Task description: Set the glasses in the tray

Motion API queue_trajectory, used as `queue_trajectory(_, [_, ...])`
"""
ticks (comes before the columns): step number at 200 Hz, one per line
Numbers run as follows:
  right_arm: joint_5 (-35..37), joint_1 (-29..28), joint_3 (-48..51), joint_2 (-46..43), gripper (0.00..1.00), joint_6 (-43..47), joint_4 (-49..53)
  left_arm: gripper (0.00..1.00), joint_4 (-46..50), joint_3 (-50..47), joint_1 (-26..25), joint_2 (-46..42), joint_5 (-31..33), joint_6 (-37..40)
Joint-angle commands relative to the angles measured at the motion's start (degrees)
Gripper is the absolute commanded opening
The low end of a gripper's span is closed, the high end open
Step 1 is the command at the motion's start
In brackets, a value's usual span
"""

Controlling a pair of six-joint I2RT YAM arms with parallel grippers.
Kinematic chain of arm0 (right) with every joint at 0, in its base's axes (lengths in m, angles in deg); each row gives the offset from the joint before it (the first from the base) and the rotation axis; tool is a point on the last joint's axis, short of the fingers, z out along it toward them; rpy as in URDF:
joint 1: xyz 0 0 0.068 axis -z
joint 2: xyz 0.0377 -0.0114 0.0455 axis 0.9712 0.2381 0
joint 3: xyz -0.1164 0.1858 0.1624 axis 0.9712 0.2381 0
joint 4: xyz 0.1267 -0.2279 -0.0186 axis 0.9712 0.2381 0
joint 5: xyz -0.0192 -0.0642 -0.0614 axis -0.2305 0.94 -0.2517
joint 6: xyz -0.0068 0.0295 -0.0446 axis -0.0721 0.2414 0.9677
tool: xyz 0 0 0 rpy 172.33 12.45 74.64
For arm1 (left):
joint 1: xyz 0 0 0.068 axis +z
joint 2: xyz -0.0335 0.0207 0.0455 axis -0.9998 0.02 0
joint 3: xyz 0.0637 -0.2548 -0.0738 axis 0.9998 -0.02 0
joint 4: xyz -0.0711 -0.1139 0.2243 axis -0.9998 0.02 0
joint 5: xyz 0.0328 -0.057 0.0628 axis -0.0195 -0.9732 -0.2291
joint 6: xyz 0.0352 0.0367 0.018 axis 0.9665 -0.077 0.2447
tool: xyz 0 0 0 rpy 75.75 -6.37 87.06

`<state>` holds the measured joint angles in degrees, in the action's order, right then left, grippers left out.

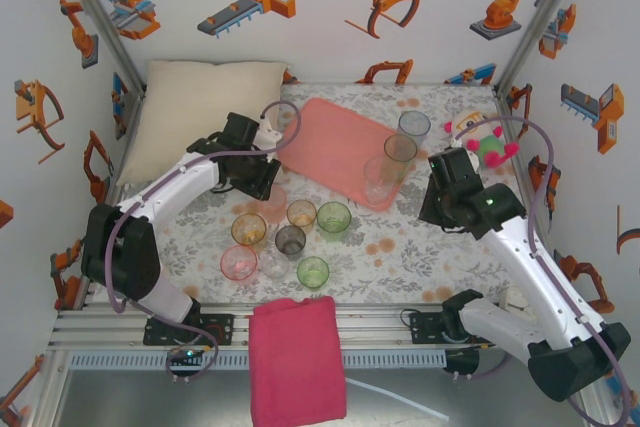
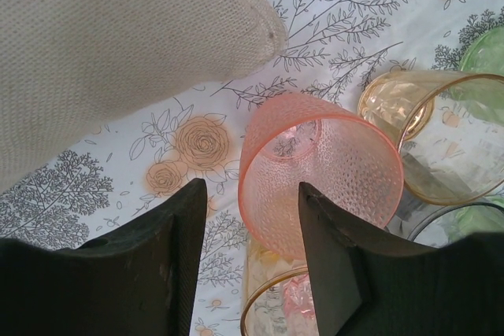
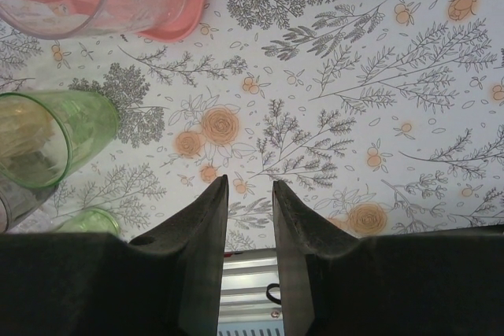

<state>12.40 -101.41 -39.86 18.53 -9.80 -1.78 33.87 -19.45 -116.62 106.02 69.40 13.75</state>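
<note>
We log left gripper (image 2: 250, 186) spread wide, holding nothing, hung over pink glass (image 2: 323, 163) near pillow (image 2: 118, 45), right gripper (image 3: 250, 182) narrowly parted, empty, above tablecloth (image 3: 354, 76), three glasses (image 1: 400, 152) on tray's right end, other glasses (image 1: 290, 240) clustered off it.
</note>
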Motion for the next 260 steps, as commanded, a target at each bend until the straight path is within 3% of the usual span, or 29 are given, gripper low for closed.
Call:
queue_trajectory(1, [1.9,0.4,0.8,-0.6,0.31,-1.0,-0.8,0.48,-0.3,-0.3,-0.4,0.4,1.0,0.5])
queue_trajectory(127, [2.3,0.4,1.9,-0.8,0.31,-1.1,-1.3,0.35,0.1,1.1,-1.0,2.8,1.1,0.1])
queue_trajectory(171, [2.7,0.4,2.2,-1.1,0.31,-1.0,-1.4,0.18,0.7,2.5,-1.2,3.5,2.6,-0.4])
queue_trajectory(260, [3.4,0.4,3.3,-2.1,0.3,-1.0,-1.5,0.06,2.6,4.7,-1.6,3.4,4.3,-1.0])
